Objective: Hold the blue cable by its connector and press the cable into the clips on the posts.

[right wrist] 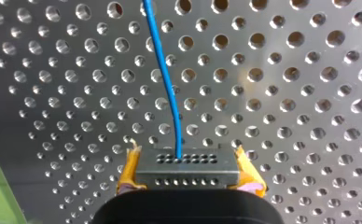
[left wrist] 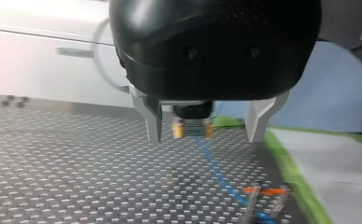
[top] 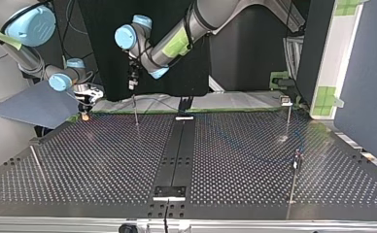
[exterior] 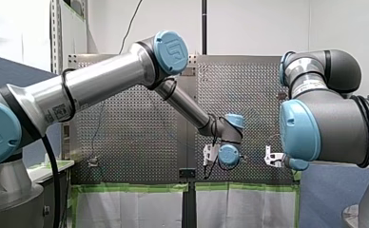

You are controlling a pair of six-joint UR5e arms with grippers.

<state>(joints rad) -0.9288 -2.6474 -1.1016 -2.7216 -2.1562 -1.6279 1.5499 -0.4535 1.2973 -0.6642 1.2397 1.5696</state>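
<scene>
My right gripper is shut on a grey connector, its yellow pads pressing on both ends. A thin blue cable leaves the connector and runs away over the perforated table. In the left wrist view my left gripper is open, its metal fingers wide apart and holding nothing. Ahead of them are the yellow-padded gripper with the connector and the blue cable, which leads to a post with an orange clip. In the top view my left gripper hangs above a thin post; my right gripper is at the left.
More thin posts stand at the top view's right, and one leans at its left. A black rail runs down the table's middle. Green tape marks the far edge. A blue panel lies beside my right gripper.
</scene>
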